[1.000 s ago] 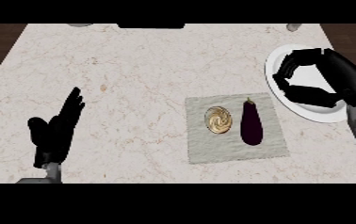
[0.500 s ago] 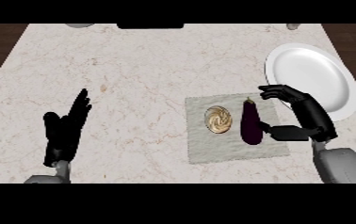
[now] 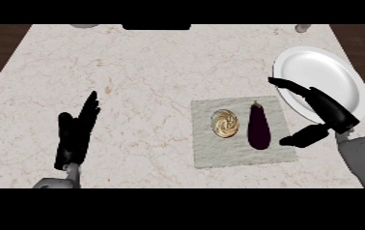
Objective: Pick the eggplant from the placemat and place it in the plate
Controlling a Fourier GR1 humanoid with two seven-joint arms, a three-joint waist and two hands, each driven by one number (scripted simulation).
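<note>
Head view: my right hand [image 3: 324, 112] spread open beside the eggplant [image 3: 259, 127].
Eggplant lies on the placemat [image 3: 242, 154]; nothing held.

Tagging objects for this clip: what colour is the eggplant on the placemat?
Dark purple, nearly black, with a small dark stem; the eggplant shows best in the head view.

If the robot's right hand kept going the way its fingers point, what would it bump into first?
Probably the eggplant. The right hand is open, with fingers and thumb pointing left across the placemat towards it, with nothing in between. Its height above the mat is unclear.
</note>
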